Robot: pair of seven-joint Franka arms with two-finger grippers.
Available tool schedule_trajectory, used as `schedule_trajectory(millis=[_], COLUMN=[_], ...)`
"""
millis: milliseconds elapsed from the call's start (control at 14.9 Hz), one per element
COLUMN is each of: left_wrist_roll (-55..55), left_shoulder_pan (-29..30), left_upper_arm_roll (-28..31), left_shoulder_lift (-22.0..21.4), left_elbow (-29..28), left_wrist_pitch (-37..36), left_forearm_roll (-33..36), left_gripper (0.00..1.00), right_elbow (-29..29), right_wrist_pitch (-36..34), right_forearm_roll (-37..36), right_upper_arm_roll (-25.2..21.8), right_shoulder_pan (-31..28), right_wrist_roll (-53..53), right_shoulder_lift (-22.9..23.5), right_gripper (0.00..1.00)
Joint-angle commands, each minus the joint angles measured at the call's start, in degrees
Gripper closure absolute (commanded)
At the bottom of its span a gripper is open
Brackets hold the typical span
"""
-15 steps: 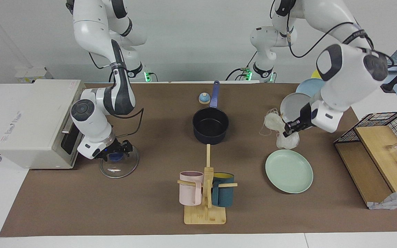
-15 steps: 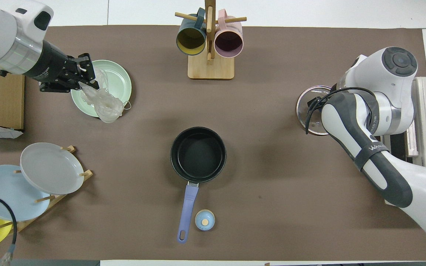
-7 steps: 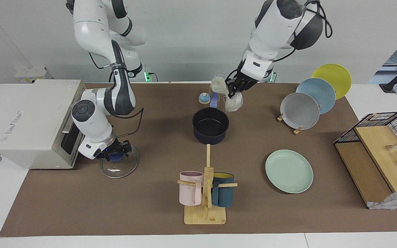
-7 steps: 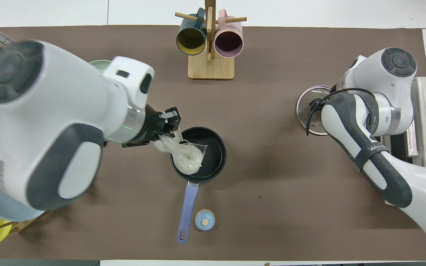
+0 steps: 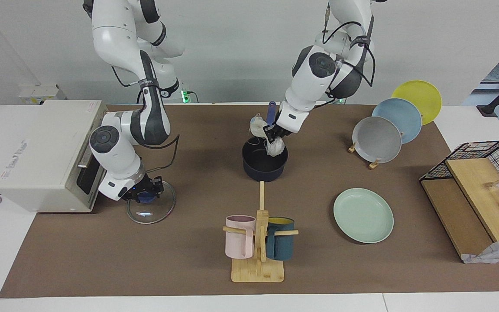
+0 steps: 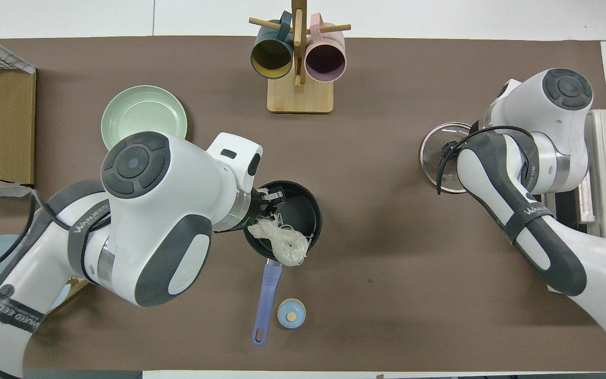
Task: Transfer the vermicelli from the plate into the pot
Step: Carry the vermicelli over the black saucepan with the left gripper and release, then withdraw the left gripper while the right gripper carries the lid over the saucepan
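Note:
My left gripper (image 5: 271, 132) is shut on the vermicelli (image 5: 274, 147), a white bundle of thin strands. It holds the bundle over the dark navy pot (image 5: 264, 167), and the lower end hangs at the pot's rim. In the overhead view the left gripper (image 6: 269, 203) is over the pot (image 6: 305, 206), and the vermicelli (image 6: 283, 243) hangs over the rim by the blue handle (image 6: 266, 302). The mint-green plate (image 5: 363, 215) lies bare toward the left arm's end; it also shows in the overhead view (image 6: 143, 113). My right gripper (image 5: 145, 193) waits at the blue knob of a glass lid (image 5: 150, 209).
A wooden mug rack (image 5: 258, 255) holds a pink and a dark teal mug, farther from the robots than the pot. A rack holds grey (image 5: 376, 139), blue and yellow plates. A small blue bell (image 6: 291, 313) sits beside the pot handle. A white appliance (image 5: 37, 151) stands at the right arm's end, a wire basket (image 5: 483, 173) at the left arm's.
My left arm has carried the vermicelli from over the plate across to the pot and lowered it toward the rim. The right arm has stayed at the glass lid.

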Motion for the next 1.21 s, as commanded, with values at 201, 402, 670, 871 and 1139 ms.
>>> schedule_trajectory(millis=[201,402,670,871,1139], left_wrist_roll=[3.4,3.3,3.5,10.3,28.1], left_shoulder_pan=[-1.1,-1.6,-1.0,6.4,17.7], left_upper_arm_roll=[1.1,1.2,1.6,1.9,2.0], left_shoulder_lift=[2.5,2.4,-0.9,-1.7,-3.4], left_elbow=[-3.9,-5.0,0.6,12.2,19.8], left_wrist_pitch=[6.8,7.4,-4.4,-20.0,-29.3], left_forearm_roll=[-1.5,-0.7,1.3,4.1,9.1], left_gripper=[1.0,0.18,0.0,0.0,0.0], right_elbow=[5.7,9.2,15.1,19.6,19.8], right_wrist_pitch=[-7.2,-11.9,-18.2,-22.3,-22.4], right_forearm_roll=[1.4,0.6,0.5,0.5,0.3], right_upper_arm_roll=[0.6,0.7,0.6,0.6,0.6], right_shoulder_pan=[1.6,3.7,9.3,15.1,24.0], right_wrist_roll=[-0.8,3.5,10.8,19.3,33.4], right_shoulder_lift=[-0.5,-0.6,-0.7,-0.1,0.1], right_gripper=[0.39,0.48,0.48,0.49,0.53])
